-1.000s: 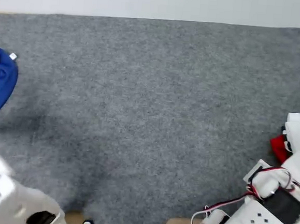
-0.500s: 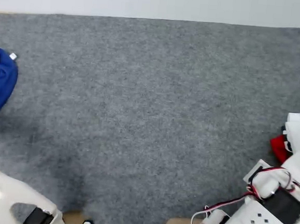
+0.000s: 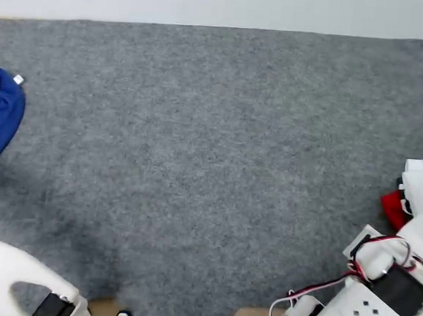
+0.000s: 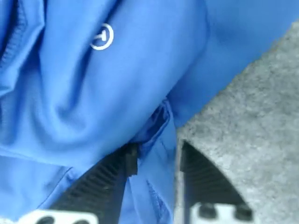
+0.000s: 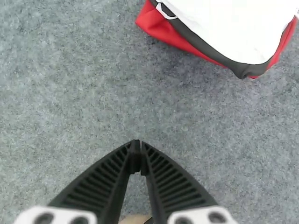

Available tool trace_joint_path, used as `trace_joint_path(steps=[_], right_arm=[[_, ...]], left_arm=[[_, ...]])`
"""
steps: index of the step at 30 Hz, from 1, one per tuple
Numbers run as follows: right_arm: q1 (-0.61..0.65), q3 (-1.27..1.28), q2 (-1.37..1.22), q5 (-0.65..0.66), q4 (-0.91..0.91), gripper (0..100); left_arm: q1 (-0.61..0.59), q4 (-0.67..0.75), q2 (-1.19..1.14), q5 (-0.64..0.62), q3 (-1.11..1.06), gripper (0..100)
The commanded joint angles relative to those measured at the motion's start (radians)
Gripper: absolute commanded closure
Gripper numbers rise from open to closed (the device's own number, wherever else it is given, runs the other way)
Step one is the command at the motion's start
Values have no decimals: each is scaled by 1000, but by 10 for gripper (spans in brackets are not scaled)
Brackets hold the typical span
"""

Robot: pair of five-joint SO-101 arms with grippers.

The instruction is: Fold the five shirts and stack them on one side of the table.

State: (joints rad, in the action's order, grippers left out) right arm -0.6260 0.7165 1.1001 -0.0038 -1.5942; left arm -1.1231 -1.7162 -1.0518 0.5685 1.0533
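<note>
Blue cloth is crowding the left pincer: the blue shirt is lying bunched straight ahead of it and spilling past one finger, while bare grey table is showing beyond the other finger. The jaws are standing spread, and a seamed fold of the shirt is running into the gap between them, its length roughly in line with the fingers rather than across them. The cloth is sitting between the ribbed pads, but whether either pad is touching it is unclear, and nothing looks clamped yet.

That alignment is what the coming move is hanging on. Closing now would probably catch the fold along its length, a narrow hold on a crumpled edge rather than a corner or shoulder, so the shirt would likely be dragged out as a bundle instead of spreading flat for folding.

The right pincer is hanging over open table with its jaws pressed together and nothing between them. A folded white shirt is resting on a red shirt ahead of its tips and off to one side, apart from them. Judging by this, the left arm is by far the nearer one to the blue shirt, and the right pincer is well apart from it, beside the finished stack.
</note>
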Motion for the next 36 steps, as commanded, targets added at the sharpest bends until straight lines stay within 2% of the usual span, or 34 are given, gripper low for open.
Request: trace_joint_path(steps=[1,2,9,14,23,36], right_arm=[[12,-5,10,6,4,988],[12,-5,10,6,4,988],[12,-5,12,5,4,988],[12,-5,12,5,4,988],[12,-5,12,5,4,988],[12,-5,12,8,1,988]], left_arm=[[9,-35,12,-2,54,973],[18,-37,14,-2,53,998],[87,-38,120,-11,47,998],[204,-38,315,-114,50,998],[552,-37,595,-250,47,998],[1094,-37,717,-402,47,998]])
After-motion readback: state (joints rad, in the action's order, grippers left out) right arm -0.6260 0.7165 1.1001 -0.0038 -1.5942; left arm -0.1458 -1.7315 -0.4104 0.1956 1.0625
